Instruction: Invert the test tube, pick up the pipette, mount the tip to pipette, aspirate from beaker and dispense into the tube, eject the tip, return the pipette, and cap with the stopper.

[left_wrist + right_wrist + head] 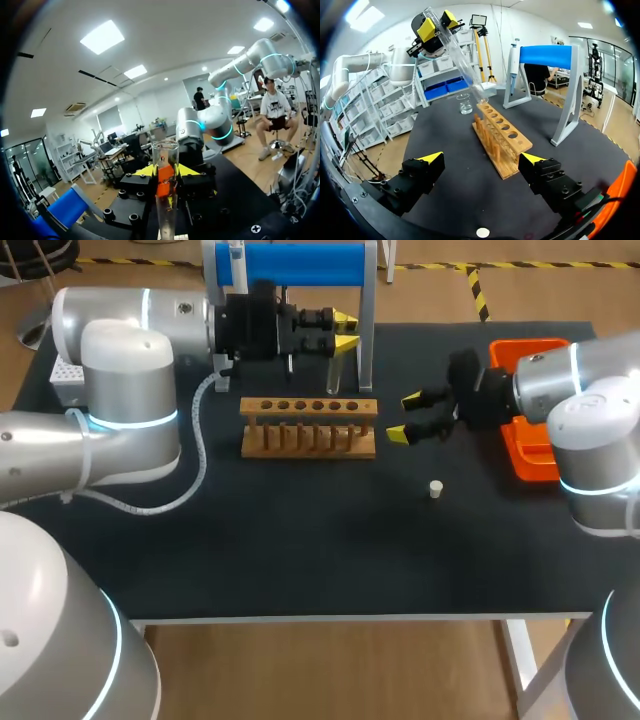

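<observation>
My left gripper (347, 330) hangs above the table behind the wooden rack (310, 425), shut on a clear test tube (166, 150). The tube's open mouth points away from the fingers. In the right wrist view this tube (460, 60) slants down toward the rack's far end (490, 112). My right gripper (410, 415) stands open just right of the rack, nothing between its fingers (432, 159). A small white stopper (436, 488) lies on the mat in front of it. The pipette (512, 65) hangs on the blue stand (545, 55). A glass beaker (465, 104) stands beyond the rack.
An orange tray (530, 420) sits at the right edge under my right arm. The blue stand's legs (366, 330) rise just behind the rack, close to my left gripper. A white tip box (65, 375) lies at the far left. The table's front half is bare black mat.
</observation>
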Tool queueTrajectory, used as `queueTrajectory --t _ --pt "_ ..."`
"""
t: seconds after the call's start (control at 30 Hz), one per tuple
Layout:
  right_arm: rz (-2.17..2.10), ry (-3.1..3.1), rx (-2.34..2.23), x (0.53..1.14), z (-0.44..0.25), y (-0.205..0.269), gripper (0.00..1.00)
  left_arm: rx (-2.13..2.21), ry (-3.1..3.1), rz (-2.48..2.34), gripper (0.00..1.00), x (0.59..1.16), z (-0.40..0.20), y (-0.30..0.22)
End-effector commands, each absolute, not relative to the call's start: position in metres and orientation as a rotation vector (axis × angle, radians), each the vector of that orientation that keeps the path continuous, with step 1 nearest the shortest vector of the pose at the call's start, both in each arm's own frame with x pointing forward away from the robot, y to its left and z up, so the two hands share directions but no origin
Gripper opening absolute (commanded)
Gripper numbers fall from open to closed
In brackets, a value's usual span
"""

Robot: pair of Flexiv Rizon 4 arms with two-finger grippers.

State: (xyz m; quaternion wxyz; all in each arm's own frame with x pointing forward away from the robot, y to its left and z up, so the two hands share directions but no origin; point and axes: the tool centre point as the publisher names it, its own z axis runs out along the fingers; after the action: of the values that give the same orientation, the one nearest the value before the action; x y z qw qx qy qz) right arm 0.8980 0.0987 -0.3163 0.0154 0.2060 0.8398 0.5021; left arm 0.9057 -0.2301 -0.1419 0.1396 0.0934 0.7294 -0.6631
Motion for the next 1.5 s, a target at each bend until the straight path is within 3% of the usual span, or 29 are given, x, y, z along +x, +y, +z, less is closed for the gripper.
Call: queueTrajectory --t 0.03,1.5 --pt "1.562 2.613 0.64 0.898 -0.316 0.098 1.0 0.274 2.108 -1.919 0.0 0.907 -0.142 -0.23" --pt "1.398 2.577 0.567 0.892 -0.361 0.117 1.0 0.274 2.108 -1.919 0.0 0.907 -0.142 -0.23"
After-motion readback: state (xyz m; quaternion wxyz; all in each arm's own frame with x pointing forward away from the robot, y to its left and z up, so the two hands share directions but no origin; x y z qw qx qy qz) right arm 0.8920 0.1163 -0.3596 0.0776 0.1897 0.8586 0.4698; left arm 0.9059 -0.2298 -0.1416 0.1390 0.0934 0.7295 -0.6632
